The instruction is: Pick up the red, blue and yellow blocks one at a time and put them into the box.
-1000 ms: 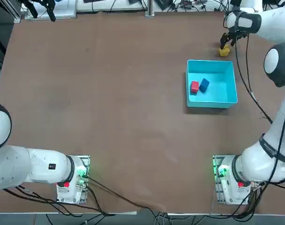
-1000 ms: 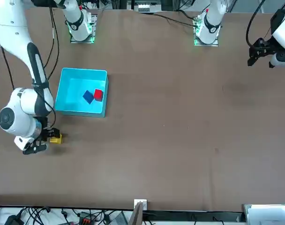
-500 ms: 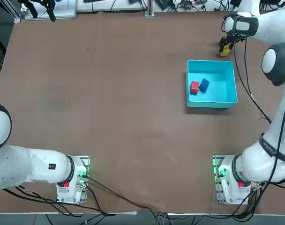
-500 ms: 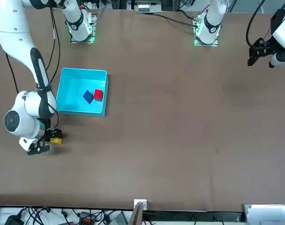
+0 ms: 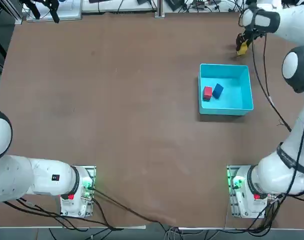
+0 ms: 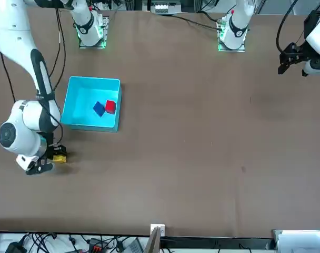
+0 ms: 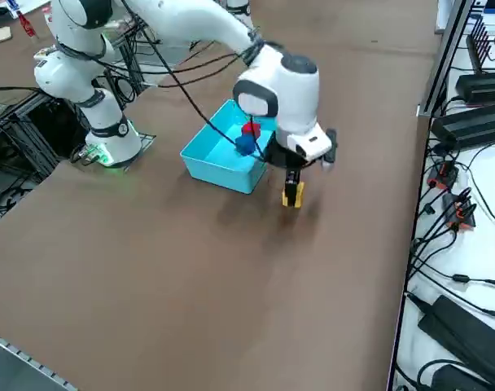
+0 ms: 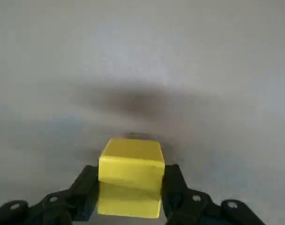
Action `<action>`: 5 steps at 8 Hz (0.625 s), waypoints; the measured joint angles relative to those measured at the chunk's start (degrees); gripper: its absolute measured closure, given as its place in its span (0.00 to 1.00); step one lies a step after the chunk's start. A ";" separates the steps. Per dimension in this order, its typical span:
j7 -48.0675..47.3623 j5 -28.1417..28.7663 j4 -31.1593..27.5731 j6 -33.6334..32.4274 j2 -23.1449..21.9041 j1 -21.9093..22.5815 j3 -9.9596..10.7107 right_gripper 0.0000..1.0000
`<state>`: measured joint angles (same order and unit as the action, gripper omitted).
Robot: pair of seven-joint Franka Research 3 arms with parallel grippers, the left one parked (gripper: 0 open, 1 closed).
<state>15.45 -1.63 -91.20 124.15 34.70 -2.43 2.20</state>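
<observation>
The yellow block (image 8: pixel 131 176) sits squeezed between the two black fingers (image 8: pixel 85 186) of my right gripper (image 5: pixel 242 44), which is shut on it. It hangs beyond the far wall of the box (image 5: pixel 225 67), with its shadow lying apart from it on the brown table. The same yellow block (image 7: pixel 292 195) shows under the white wrist in the right side view, and as a yellow block (image 6: pixel 59 157) beside the arm in the front view. Inside the cyan box lie the red block (image 5: pixel 207 92) and the blue block (image 5: pixel 218 90), touching each other.
The box (image 6: pixel 94 79) stands on the right arm's half of the table, well away from the arm bases. Cables and black equipment (image 7: pixel 467 122) lie just beyond the table edge close to the gripper. Bare brown tabletop (image 5: pixel 117 100) spreads to the left.
The fingers closed on the yellow block. The gripper and block then rose a little, and the block appears raised off the table.
</observation>
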 joint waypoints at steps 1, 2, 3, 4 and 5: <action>0.00 0.07 -0.41 -4.57 -4.17 0.36 -0.18 0.29; -0.22 0.21 -2.74 -7.95 -9.24 0.86 -0.29 0.29; -1.24 0.33 -7.65 -9.37 -14.79 1.49 -0.43 0.29; -2.87 0.35 -14.16 -9.35 -19.92 2.64 -0.59 0.29; -4.89 0.35 -20.59 -9.06 -24.35 4.24 -0.66 0.29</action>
<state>10.56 -1.28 -111.78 115.10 10.34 1.81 1.54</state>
